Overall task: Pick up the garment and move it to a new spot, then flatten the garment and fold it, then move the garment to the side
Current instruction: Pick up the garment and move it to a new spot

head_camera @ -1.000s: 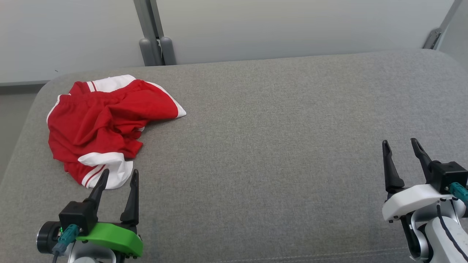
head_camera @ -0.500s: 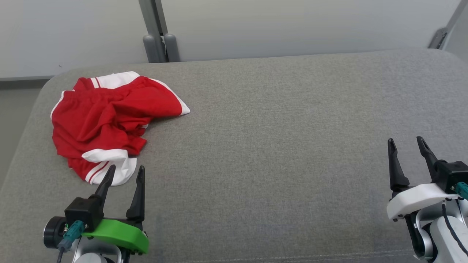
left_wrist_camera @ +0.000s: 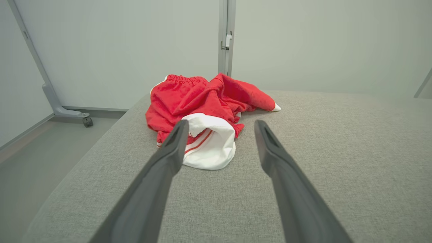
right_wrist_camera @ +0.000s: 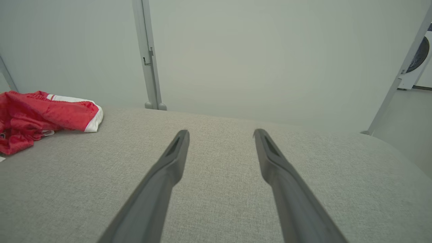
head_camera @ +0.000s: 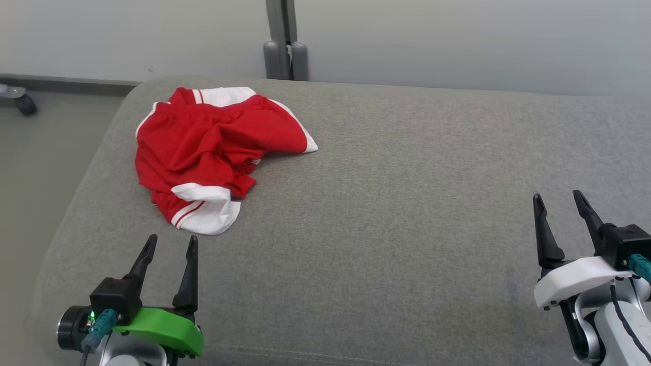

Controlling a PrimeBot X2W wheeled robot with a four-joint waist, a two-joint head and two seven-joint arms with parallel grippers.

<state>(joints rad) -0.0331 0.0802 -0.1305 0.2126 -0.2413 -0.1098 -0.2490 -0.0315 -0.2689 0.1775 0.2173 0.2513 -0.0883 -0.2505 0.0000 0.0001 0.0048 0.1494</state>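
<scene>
The garment (head_camera: 203,147) is a crumpled heap of bright red cloth with white panels and stripe trim, lying near the far left corner of the grey cushion (head_camera: 386,203). In the left wrist view the garment (left_wrist_camera: 202,104) sits just beyond the fingertips, its gathered waistband at the back. My left gripper (head_camera: 170,243) hovers open a short way in front of the white hem, apart from it. My right gripper (head_camera: 557,198) stands open at the lower right with nothing between its fingers. From the right wrist, the garment (right_wrist_camera: 44,114) shows at the far left.
A grey post (head_camera: 282,46) on two rounded feet stands against the pale wall behind the cushion. Bare floor (head_camera: 46,168) lies left of the cushion, with a caster (head_camera: 23,104) at the wall. A white appliance (right_wrist_camera: 416,60) stands far right.
The whole head view has shifted: the camera turned left, so the garment and post sit further right in the picture. Both grippers keep their place in the view, still open.
</scene>
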